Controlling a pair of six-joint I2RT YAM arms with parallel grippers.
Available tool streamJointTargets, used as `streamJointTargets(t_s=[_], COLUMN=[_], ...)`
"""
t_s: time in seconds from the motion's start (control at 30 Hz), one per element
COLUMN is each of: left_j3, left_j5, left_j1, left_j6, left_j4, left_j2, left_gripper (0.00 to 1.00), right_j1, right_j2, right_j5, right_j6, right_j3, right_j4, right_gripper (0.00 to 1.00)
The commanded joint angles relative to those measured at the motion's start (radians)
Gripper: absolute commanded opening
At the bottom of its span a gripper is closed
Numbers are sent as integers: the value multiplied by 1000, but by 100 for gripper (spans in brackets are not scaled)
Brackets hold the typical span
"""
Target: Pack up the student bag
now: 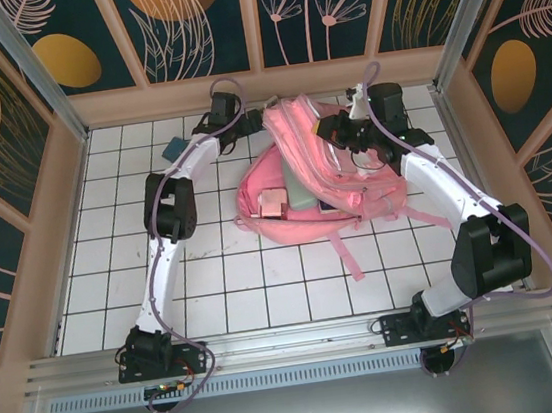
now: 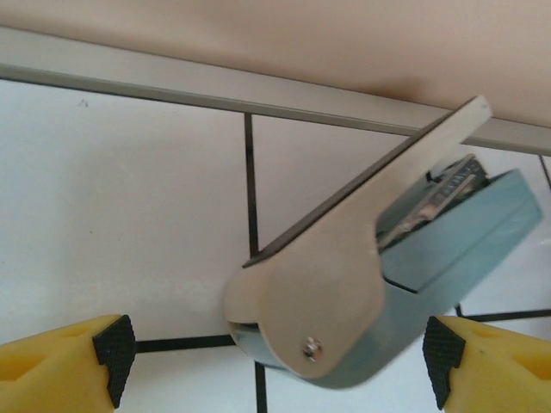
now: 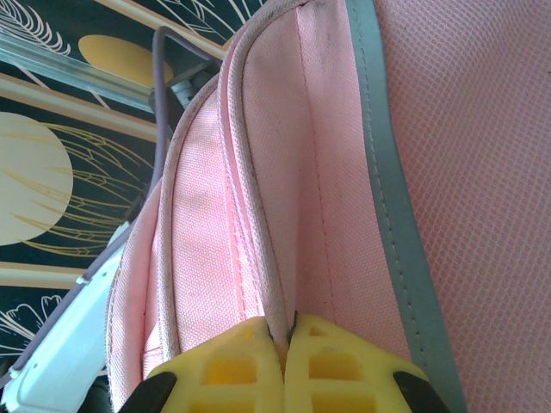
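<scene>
— Start at the near edge. What is on the bench [image 1: 266, 288]?

— White tiles with dark lines, and both arm bases bolted along the near edge. The first thing out from them is a pink strap [image 1: 345, 253], lying loose on the tiles and trailing toward us.

— Where does the strap lead?

— To the student bag [image 1: 365, 191]. It lies in the far half of the bench, a little right of centre, with its top toward the back wall. A small pink box [image 1: 274, 204] rests at its left part, with a pale green item [image 1: 299, 186] just beside it. I cannot tell whether either sits inside a pocket.

— Which arm has the bag?

— The right one. The right tool [image 3: 284, 344] is clenched on a seam of the pink fabric, its yellow fingertips pressed together with the edge pinched between them. A grey strip [image 3: 387, 172] runs along the cloth just right of the pinch.

— And the left arm?

— It reaches to the far left, past the bag's left side. The left tool [image 2: 275, 361] is released, its black pads [image 2: 114, 348] spread wide. A stapler [image 2: 344, 284], teal with a beige top arm, lies on the tiles between them and touches neither pad.

— Anything beyond that?

— A metal rail [image 2: 172, 84] at the foot of the back wall, just past the stapler.
</scene>
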Motion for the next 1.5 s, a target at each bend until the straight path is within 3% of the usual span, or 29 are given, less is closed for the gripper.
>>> streamJointTargets(t_s=[0.0, 0.23, 0.47, 0.73, 0.83, 1.03, 1.47], left_j3=[58, -30, -289, -670, -742, -642, -74], left_j5=[-20, -43, -73, -58, -14, 56, 5], left_j1=[13, 17, 17, 17, 16, 16, 24], left_j6=[-43, -70, -92, -127, -107, -87, -89], left_j4=[-36, -133, -147, -42, 19, 93, 122], left_j2=[31, 4, -141, -401, -473, -450, -70], left_gripper=[88, 85, 84, 84, 84, 85, 94], right_j1=[-19, -20, -23, -32, -33, -25, 3], right_j2=[-41, -17, 4, 35, 46, 39, 10], right_j5=[17, -12, -55, -104, -115, -102, -22], right_j6=[16, 4, -5, -23, -17, 15, 19], right_j3=[46, 63, 72, 85, 84, 71, 76], right_j4=[54, 53, 61, 63, 77, 100, 57], right_gripper=[0, 0, 0, 0, 0, 0, 0])
